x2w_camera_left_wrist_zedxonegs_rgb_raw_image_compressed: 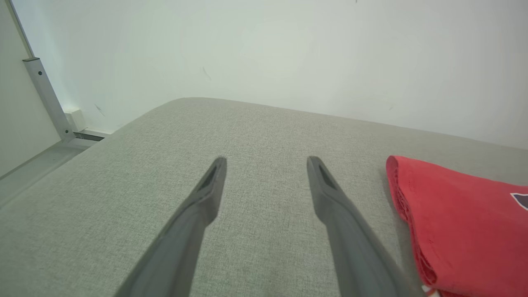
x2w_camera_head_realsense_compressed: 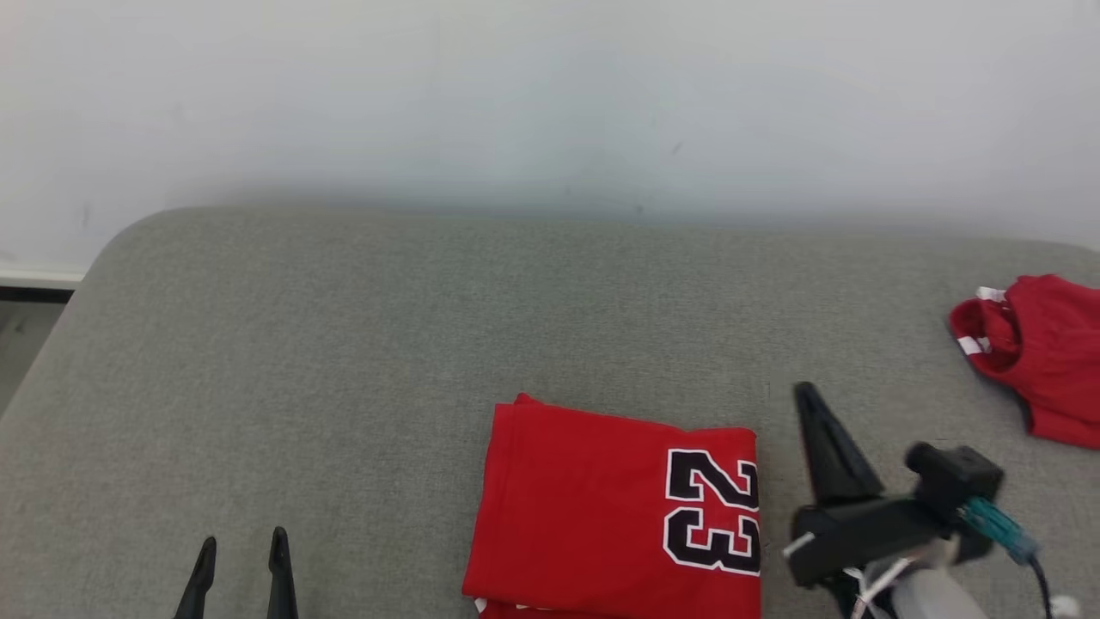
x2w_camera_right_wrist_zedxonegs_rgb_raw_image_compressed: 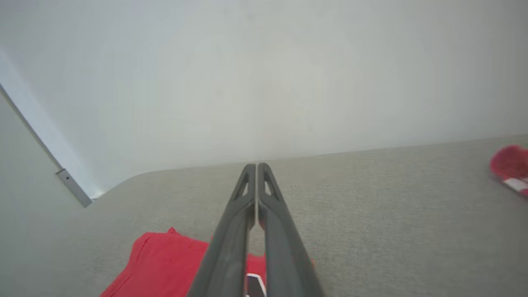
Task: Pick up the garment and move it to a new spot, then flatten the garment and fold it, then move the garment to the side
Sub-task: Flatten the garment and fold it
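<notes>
The garment (x2w_camera_head_realsense_compressed: 601,507), a red jersey with a black white-outlined 23, lies folded into a neat rectangle near the front of the grey surface. Its folded edge (x2w_camera_left_wrist_zedxonegs_rgb_raw_image_compressed: 453,222) is at the right of the left wrist view, and a red corner (x2w_camera_right_wrist_zedxonegs_rgb_raw_image_compressed: 161,264) lies low in the right wrist view. My left gripper (x2w_camera_head_realsense_compressed: 242,559) is open at the lower left, well left of the garment, fingers spread over bare fabric (x2w_camera_left_wrist_zedxonegs_rgb_raw_image_compressed: 266,163). Just right of the garment, my right gripper (x2w_camera_head_realsense_compressed: 808,397) is raised with its fingers pressed together (x2w_camera_right_wrist_zedxonegs_rgb_raw_image_compressed: 256,166), holding nothing.
A smaller plain red garment (x2w_camera_head_realsense_compressed: 1040,352) with white trim lies crumpled at the far right edge (x2w_camera_right_wrist_zedxonegs_rgb_raw_image_compressed: 511,165). The grey cushioned surface (x2w_camera_head_realsense_compressed: 387,344) ends at a rounded back-left corner against a pale wall. A metal rail (x2w_camera_left_wrist_zedxonegs_rgb_raw_image_compressed: 45,99) stands at the far left.
</notes>
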Controlling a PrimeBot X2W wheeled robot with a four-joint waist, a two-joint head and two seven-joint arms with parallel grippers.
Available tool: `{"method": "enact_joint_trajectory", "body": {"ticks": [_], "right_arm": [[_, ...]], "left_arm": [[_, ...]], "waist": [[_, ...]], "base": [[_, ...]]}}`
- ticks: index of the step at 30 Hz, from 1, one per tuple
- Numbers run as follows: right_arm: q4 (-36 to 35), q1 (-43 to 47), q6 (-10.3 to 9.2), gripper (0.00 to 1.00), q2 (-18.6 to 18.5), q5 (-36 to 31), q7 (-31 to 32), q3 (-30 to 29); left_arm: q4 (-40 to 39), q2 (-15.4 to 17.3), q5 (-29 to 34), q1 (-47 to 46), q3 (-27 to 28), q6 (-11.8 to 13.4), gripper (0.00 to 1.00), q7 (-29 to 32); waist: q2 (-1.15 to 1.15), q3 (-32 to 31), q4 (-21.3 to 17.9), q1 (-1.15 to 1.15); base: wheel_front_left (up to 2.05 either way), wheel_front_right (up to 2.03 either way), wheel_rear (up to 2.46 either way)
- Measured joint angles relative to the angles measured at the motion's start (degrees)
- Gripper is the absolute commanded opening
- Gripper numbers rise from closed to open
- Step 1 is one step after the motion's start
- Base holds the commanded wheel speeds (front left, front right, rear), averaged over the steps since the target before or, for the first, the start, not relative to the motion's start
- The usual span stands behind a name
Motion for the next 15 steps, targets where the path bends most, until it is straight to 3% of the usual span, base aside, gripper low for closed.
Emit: {"method": "enact_joint_trajectory", "body": {"ticks": [1,5,13,14,15], "right_arm": [[-2.20,2.56,0.00,0.00,0.09,-2.63,0.00,-4.14],[-5.88,8.01,0.00,0.00,1.58,-6.10,0.00,-10.33],[-10.76,16.65,0.00,0.00,4.12,-8.71,0.00,-15.08],[-11.00,17.36,0.00,0.40,4.30,-8.99,0.00,-15.11],[-11.29,18.01,0.00,1.00,4.52,-9.06,0.00,-15.15]], "left_arm": [[-0.58,0.01,0.00,0.32,0.37,0.01,1.00,0.00],[-1.53,0.01,0.05,1.20,0.41,0.08,1.00,0.00],[-1.97,0.01,0.03,2.17,0.66,0.21,1.00,0.00],[-1.94,0.01,0.03,2.18,0.65,0.20,1.00,0.00],[-1.94,0.02,0.03,2.18,0.55,0.20,1.00,0.00]], "waist": [[0.00,-0.25,-0.79,0.00],[0.00,-0.72,-2.32,0.00],[0.00,-1.49,-5.06,0.00],[0.00,-1.56,-5.33,-0.01],[0.00,-1.63,-5.55,-0.01]], "base": [[0.00,0.00,0.00],[0.00,0.00,0.00],[0.00,0.00,0.00],[0.00,0.00,0.00],[0.00,0.00,0.00]]}}
